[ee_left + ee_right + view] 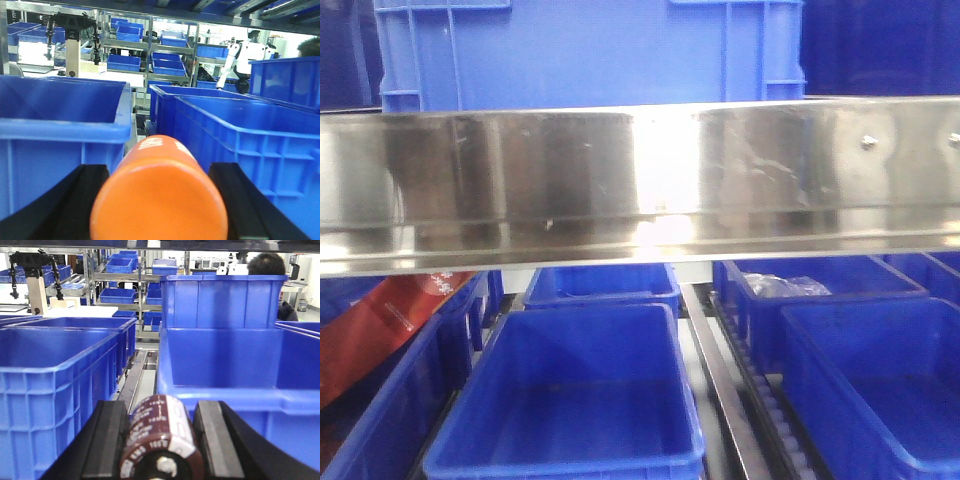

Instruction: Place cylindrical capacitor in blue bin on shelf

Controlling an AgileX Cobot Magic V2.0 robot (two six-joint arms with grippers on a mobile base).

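Right hand [160, 440] grasps the squat dark-brown cylindrical capacitor [161, 432]; best clear the rim of the blue plastic bin [230, 396] just ahead before letting go.

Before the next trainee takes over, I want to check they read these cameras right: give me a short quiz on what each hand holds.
1. True or false: the right hand grips the cylindrical capacitor.
2. What does the left hand hold? A) an orange cylinder B) a screwdriver C) nothing
3. Fill in: in the front view, the open blue bins sit below the shelf's shiny steel ____.
Key: 1 true; 2 A; 3 rail.
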